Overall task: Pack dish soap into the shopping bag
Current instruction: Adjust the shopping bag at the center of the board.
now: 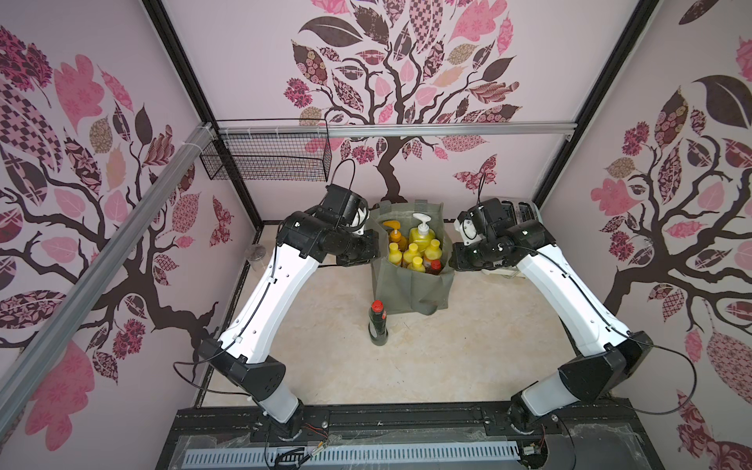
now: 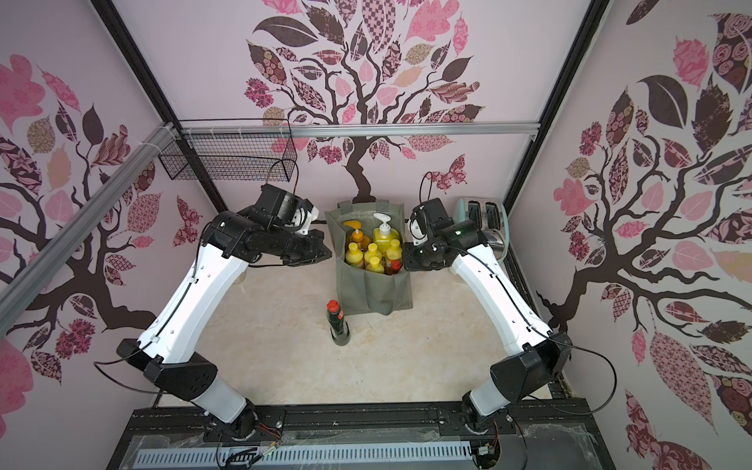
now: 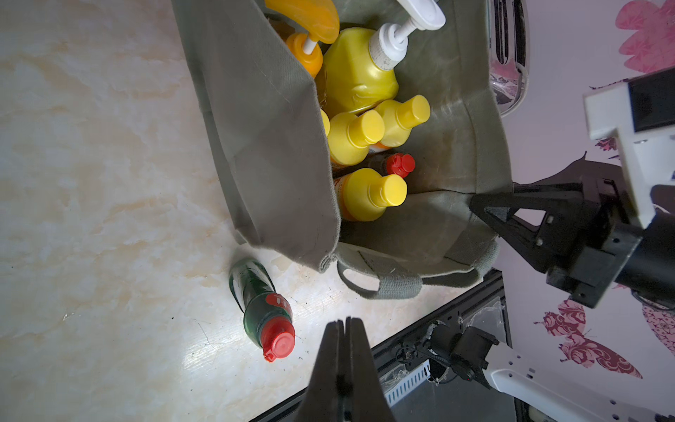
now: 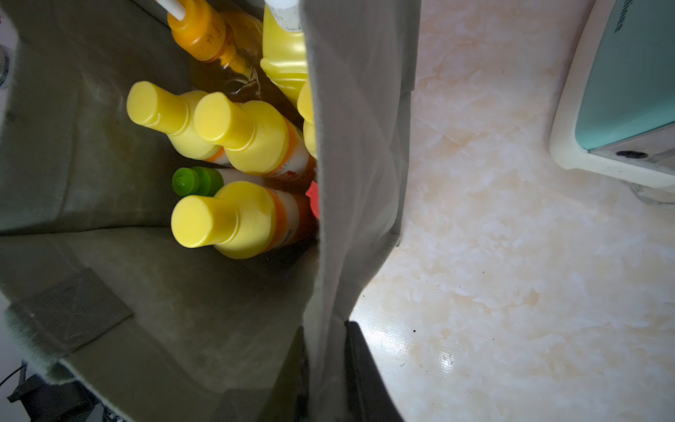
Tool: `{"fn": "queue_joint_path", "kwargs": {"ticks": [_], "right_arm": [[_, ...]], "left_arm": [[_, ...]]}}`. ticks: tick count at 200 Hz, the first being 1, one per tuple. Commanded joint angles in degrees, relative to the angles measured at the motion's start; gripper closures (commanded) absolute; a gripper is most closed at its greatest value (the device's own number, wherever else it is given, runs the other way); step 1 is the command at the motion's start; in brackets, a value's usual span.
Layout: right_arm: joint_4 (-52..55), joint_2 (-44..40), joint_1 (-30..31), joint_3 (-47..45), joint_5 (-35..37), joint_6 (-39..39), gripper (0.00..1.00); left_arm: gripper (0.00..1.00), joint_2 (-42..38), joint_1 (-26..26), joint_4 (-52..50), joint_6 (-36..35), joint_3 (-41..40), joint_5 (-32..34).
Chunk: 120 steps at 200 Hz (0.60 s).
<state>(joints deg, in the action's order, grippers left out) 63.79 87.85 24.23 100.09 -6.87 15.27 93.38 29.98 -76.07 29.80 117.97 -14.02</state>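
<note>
Top views both show the shopping bag (image 1: 411,289) standing open at 12 o'clock on the marble-patterned surface (image 1: 325,374), toward the back wall. Inside, the orange pump bottle (image 1: 395,236) and the yellow pump bottle (image 1: 421,236) stand at the far side. Four small yellow-capped bottles (image 1: 412,251) and a small red-capped bottle (image 1: 435,266) are packed nearer. One dark red-capped bottle (image 1: 377,325) stands upright outside, near the bag's front corner, at about 7 o'clock from it.

Left wrist view: the left claw (image 3: 343,325) is fully closed, fingers pressed together with nothing between them, above the surface close to that lone bottle. Across the bag's mouth, the right claw (image 3: 482,208) bites the rim.

Right wrist view: grey-green fabric runs between the right claw's fingers, so it is pinched on the bag's side wall, apparently keeping the mouth open. A green-capped white bottle (image 4: 197,181) sits low among the yellow caps.

By my count eight bottles are packed. Only the dark one is left to pick up and lower in, likely into the free space at the bag's near side.
</note>
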Motion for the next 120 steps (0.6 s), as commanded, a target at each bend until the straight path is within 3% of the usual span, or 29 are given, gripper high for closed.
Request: {"fn": "queue_joint_path", "kwargs": {"ticks": [1, 14, 36, 70, 104, 120], "right_arm": [[-1.8, -2.0, 0.0, 5.1, -2.3, 0.4, 0.71], [-1.7, -2.1, 0.0, 5.5, -1.7, 0.5, 0.49], [-0.4, -1.2, 0.0, 8.8, 0.1, -0.5, 0.33], [2.2, 2.7, -0.4, 14.9, 1.6, -2.7, 0.30], [0.8, 4.6, -1.2, 14.6, 0.9, -2.7, 0.33], [0.4, 5.3, -1.3, 14.0, 0.4, -2.7, 0.34]], "left_arm": [[0.84, 0.8, -0.2, -1.1, 0.0, 1.6, 0.2], [0.65, 1.8, -0.2, -1.1, 0.2, 2.3, 0.5], [0.50, 5.2, -0.2, -2.5, -0.6, 5.3, 1.2], [0.37, 10.0, -0.3, -3.3, -1.7, 8.3, 0.2], [0.39, 10.6, -0.1, -2.5, -2.2, 5.8, 1.7], [0.46, 10.2, -0.1, -2.5, -2.6, 4.3, 3.1]]}}
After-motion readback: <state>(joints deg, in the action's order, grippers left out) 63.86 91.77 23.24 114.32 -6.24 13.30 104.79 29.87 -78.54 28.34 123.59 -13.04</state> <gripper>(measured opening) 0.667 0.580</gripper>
